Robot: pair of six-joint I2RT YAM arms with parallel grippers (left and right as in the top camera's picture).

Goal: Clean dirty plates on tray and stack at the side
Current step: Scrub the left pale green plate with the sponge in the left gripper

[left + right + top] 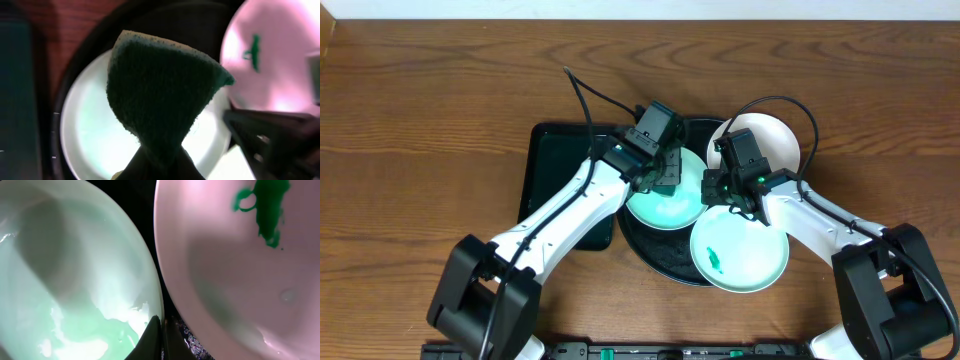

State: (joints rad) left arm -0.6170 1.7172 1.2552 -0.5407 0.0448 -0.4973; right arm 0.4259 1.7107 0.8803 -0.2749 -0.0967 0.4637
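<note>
The black round tray (660, 255) holds a mint plate (672, 210) at its middle. My left gripper (660, 165) is shut on a dark green sponge (670, 182) and holds it above this plate, as the left wrist view shows (160, 90). My right gripper (732, 192) is shut on this plate's right rim (155, 305). A second mint plate (745, 255) with a green smear (715, 262) lies at the tray's front right. It looks pinkish in the right wrist view (240, 265). A white plate (775, 140) lies at the back right.
A dark green rectangular tray (555, 175) lies left of the round tray, under my left arm. Brown wooden table (440, 120) surrounds everything. The two arms are close together over the round tray.
</note>
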